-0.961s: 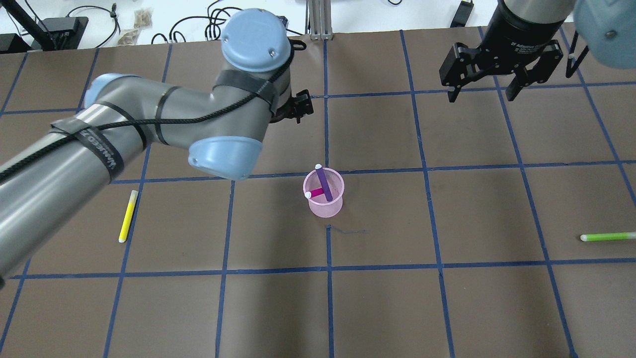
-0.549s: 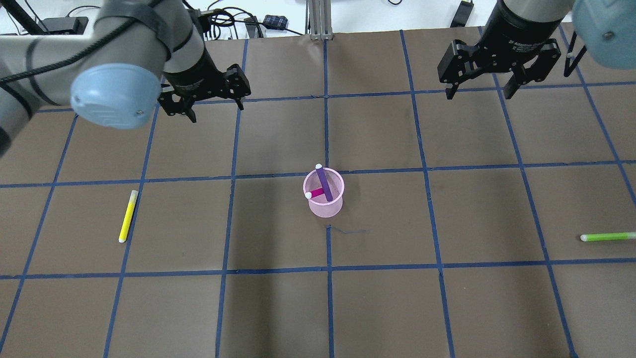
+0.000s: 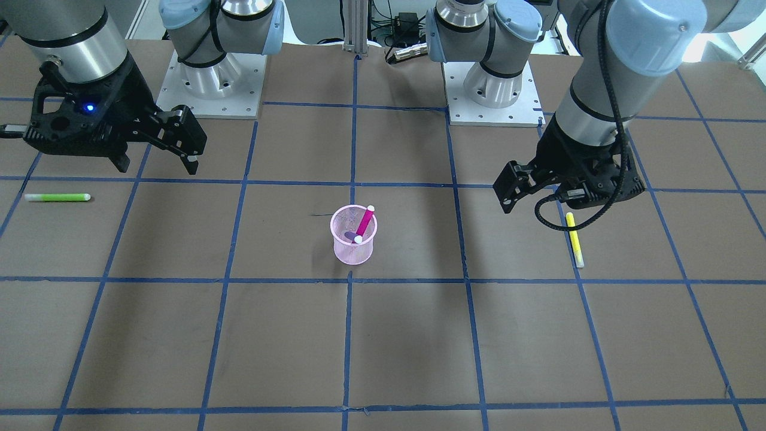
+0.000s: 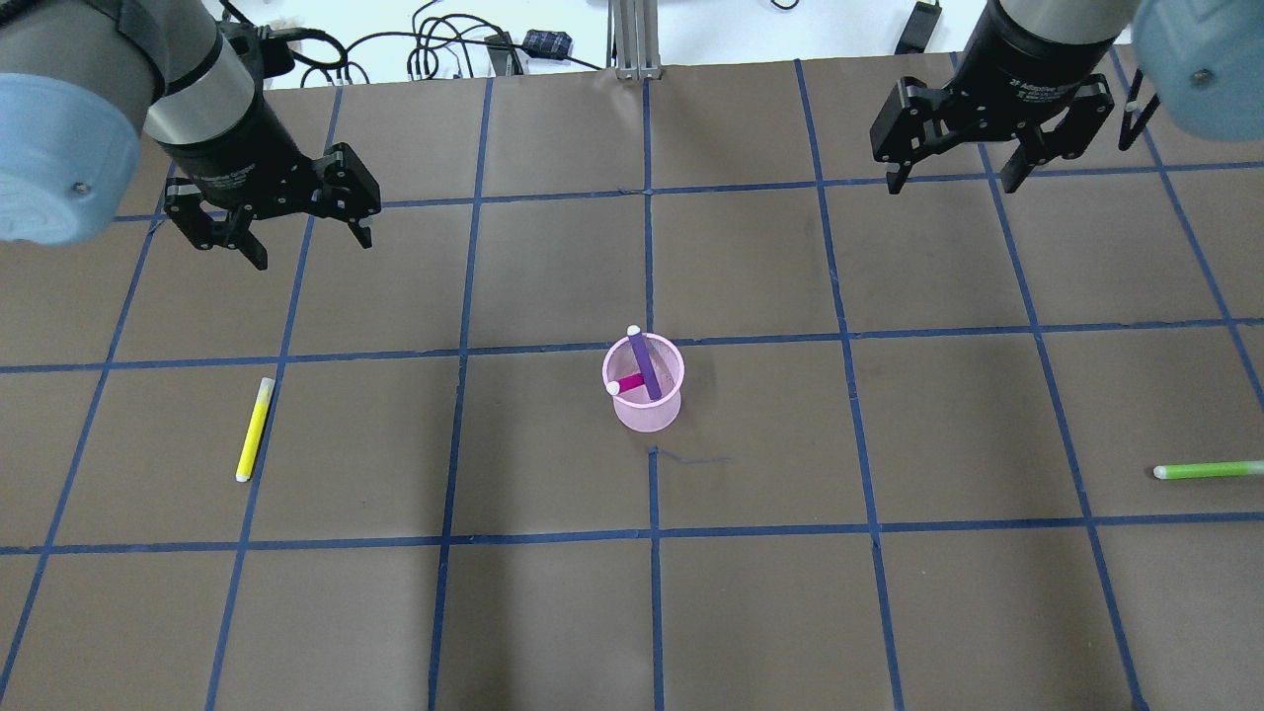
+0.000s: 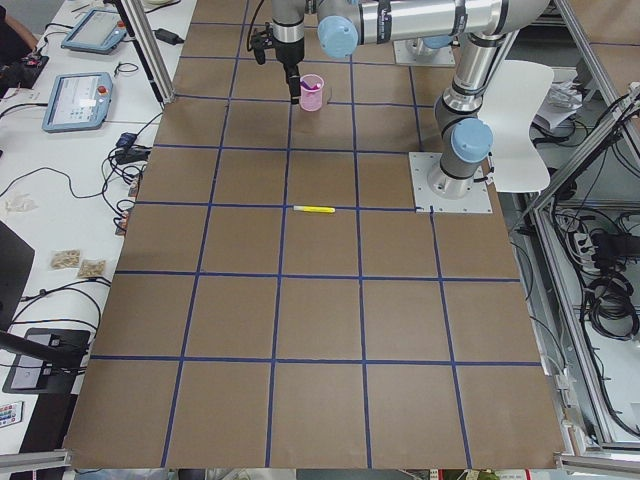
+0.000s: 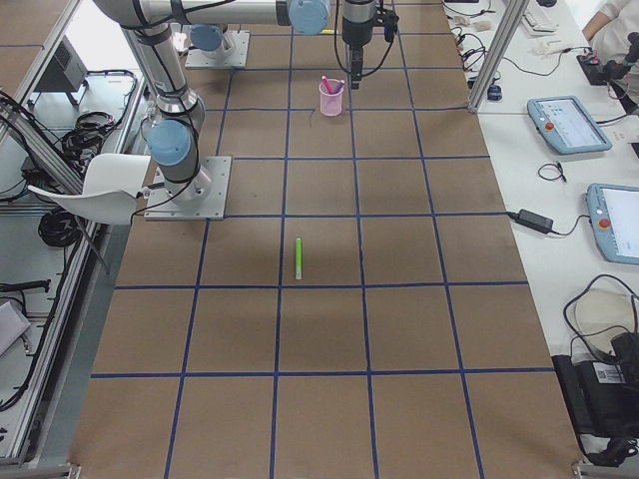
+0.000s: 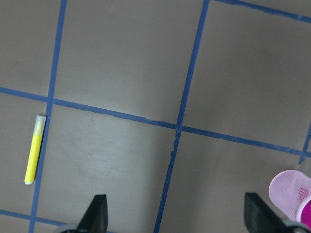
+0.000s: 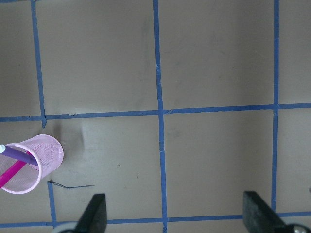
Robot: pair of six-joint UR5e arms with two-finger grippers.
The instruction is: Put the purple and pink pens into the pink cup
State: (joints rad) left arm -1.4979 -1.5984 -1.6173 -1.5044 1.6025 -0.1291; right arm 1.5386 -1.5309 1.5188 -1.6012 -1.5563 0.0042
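The pink mesh cup stands upright near the table's middle. The purple pen and the pink pen stand tilted inside it, white caps up. The cup also shows in the front view, the left wrist view and the right wrist view. My left gripper is open and empty, far back and left of the cup. My right gripper is open and empty, far back and right of the cup.
A yellow pen lies on the table left of the cup, below my left gripper. A green pen lies near the right edge. The brown table surface carries a blue tape grid. Cables lie beyond the far edge.
My left arm has swung away from above the table's middle to the far left, and its gripper now hangs open there. The right arm has hardly moved. Cup and pens are unchanged.
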